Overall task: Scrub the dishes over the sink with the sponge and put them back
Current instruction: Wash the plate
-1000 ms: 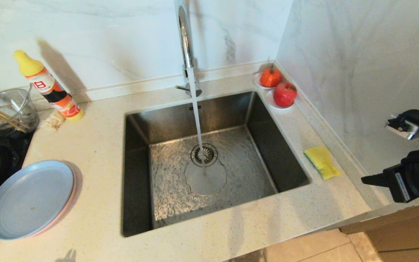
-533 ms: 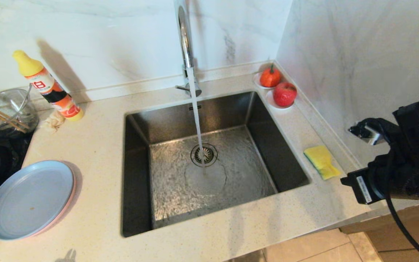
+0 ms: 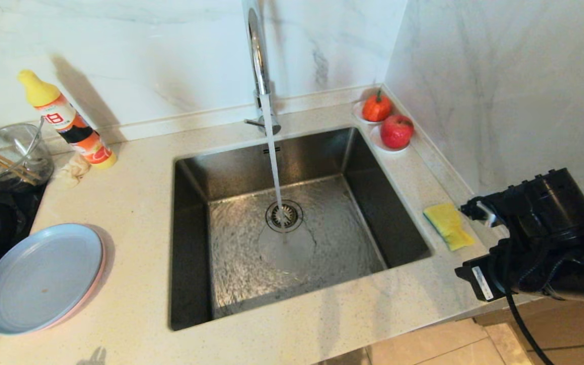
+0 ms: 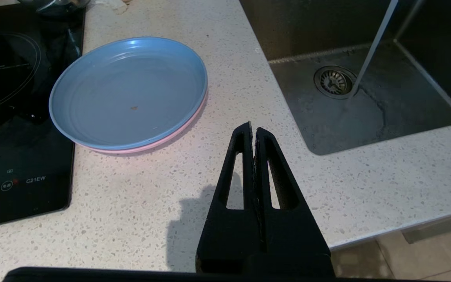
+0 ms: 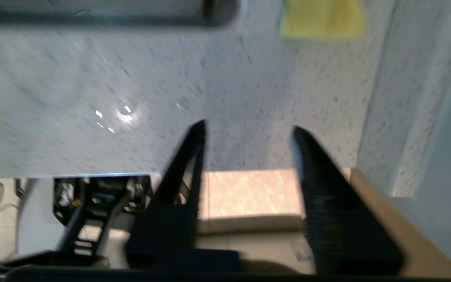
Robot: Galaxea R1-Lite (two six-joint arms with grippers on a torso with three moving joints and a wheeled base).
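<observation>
Right wrist view: right gripper (image 5: 249, 129) fingers spread, empty, short of sponge (image 5: 322, 20) lying on tabletop (image 3: 135, 203) right of sink (image 3: 190, 243). Fetching step; next, straddle and pinch. Left gripper (image 4: 253, 127) closed, parked near dishes (image 4: 128, 93) left of sink.

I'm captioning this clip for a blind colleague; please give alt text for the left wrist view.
The shut left gripper hangs above a speckled counter, empty. Ahead of it a light blue plate is stacked on a pink plate beside a black cooktop; water runs into the steel sink.

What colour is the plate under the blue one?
Pink, only its rim showing; clearest in the left wrist view.
</observation>
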